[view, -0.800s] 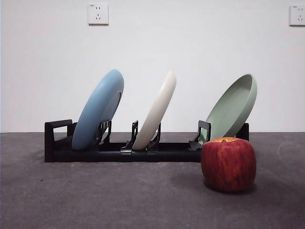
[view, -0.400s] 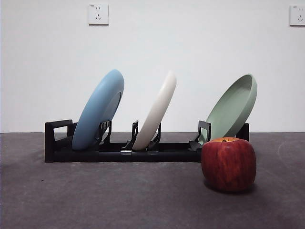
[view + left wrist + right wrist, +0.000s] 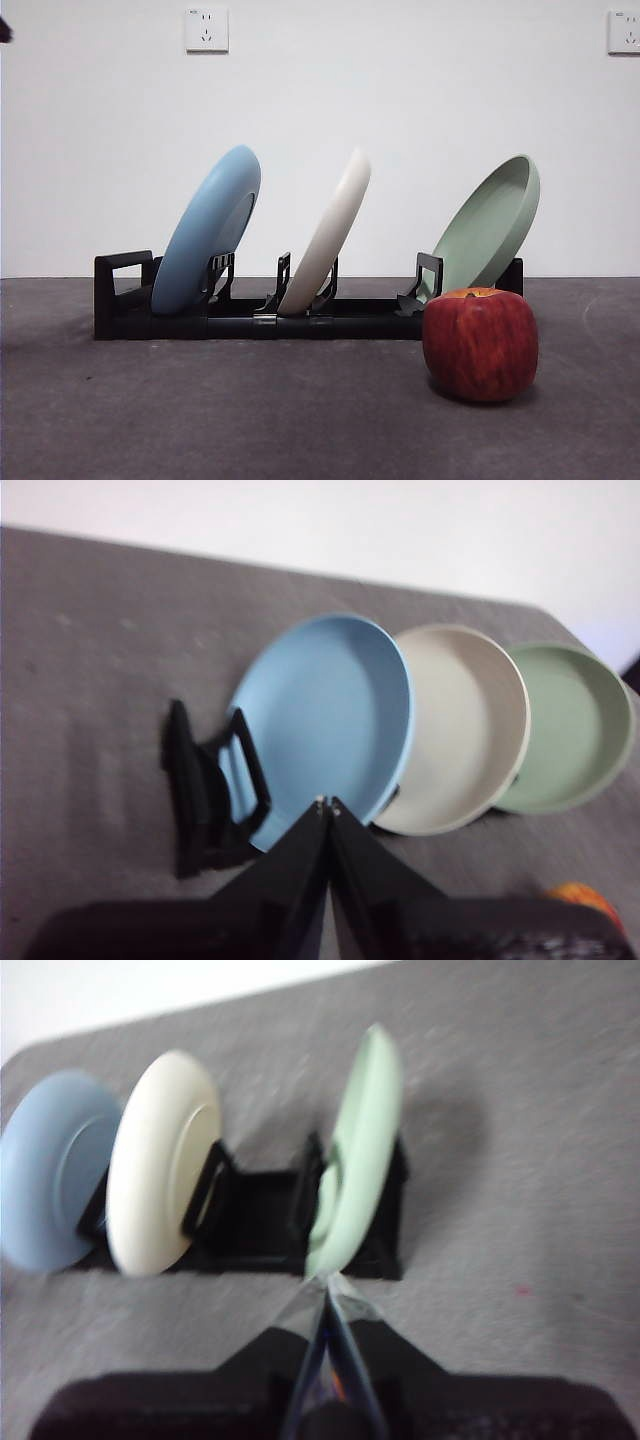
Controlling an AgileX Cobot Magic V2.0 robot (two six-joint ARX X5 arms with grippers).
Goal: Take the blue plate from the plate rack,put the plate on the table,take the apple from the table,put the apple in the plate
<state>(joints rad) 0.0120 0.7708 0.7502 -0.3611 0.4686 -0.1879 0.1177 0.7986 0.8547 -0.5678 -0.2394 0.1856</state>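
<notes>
The blue plate (image 3: 208, 230) leans in the left end slot of the black plate rack (image 3: 120, 300) on the dark grey table (image 3: 250, 420). The dark red apple (image 3: 480, 343) stands on the table in front of the rack's right end. In the left wrist view my left gripper (image 3: 327, 803) is shut and empty, above and short of the blue plate (image 3: 330, 705); a sliver of the apple (image 3: 585, 900) shows beside it. In the right wrist view my right gripper (image 3: 326, 1280) is shut and empty, high above the rack (image 3: 260, 1225); the blue plate (image 3: 50, 1180) is at the far end.
A cream-white plate (image 3: 328, 232) leans in the rack's middle slot and a pale green plate (image 3: 490, 228) in its right end, just behind the apple. A black arm tip (image 3: 4, 30) shows at the front view's top left corner. A white wall stands behind.
A black arm tip has come into the front view's top left corner. The plates, rack and apple have not moved.
</notes>
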